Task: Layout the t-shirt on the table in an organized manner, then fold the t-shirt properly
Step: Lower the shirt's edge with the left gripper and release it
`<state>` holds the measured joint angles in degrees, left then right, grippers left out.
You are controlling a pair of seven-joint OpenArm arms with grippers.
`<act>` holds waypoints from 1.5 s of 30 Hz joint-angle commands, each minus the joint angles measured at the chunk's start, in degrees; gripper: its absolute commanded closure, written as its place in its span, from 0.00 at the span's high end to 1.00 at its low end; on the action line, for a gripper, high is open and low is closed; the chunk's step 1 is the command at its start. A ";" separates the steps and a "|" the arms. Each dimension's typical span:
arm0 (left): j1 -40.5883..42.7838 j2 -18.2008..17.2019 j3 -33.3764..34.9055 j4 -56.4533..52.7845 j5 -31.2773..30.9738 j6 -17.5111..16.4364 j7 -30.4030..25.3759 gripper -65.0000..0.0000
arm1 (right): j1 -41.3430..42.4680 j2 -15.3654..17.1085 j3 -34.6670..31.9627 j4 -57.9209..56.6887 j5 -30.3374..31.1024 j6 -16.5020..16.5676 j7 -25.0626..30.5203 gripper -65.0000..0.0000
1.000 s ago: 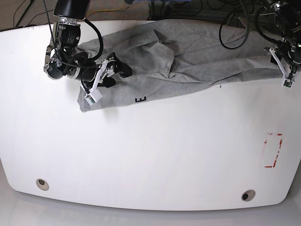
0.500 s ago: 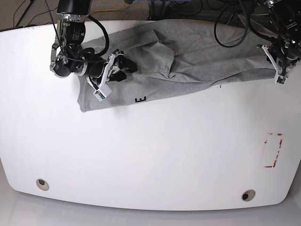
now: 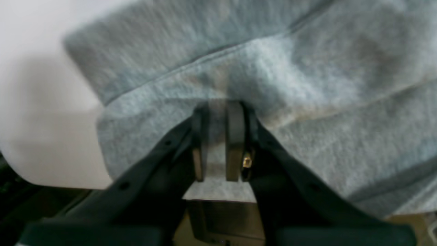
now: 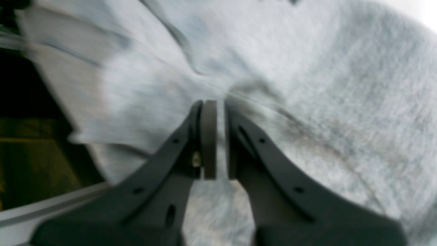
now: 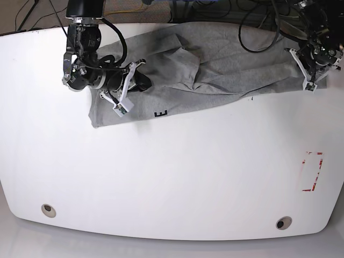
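Layout barely begun: the t-shirt (image 5: 215,64) lies bunched along the far edge of the table (image 5: 172,177), left gripper (image 3: 218,143) and right gripper (image 4: 215,143) each pinched onto a fold of it, all folding still ahead

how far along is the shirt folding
Early. Done: nothing folded; the t-shirt lies bunched and creased along the far edge of the table. In hand: the left gripper and right gripper each pinch grey fabric at opposite ends. Left: spreading it flat, then every fold.
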<state>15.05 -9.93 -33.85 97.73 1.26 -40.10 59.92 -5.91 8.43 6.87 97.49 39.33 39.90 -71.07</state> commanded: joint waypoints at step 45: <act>-26.43 -3.38 21.23 -22.00 0.55 0.10 -2.82 0.11 | 6.40 6.30 7.15 -26.42 -9.66 0.10 22.85 0.08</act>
<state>-11.51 -12.25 -12.69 74.06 0.82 -39.11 53.15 0.49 14.11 14.13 71.20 34.28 42.24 -44.99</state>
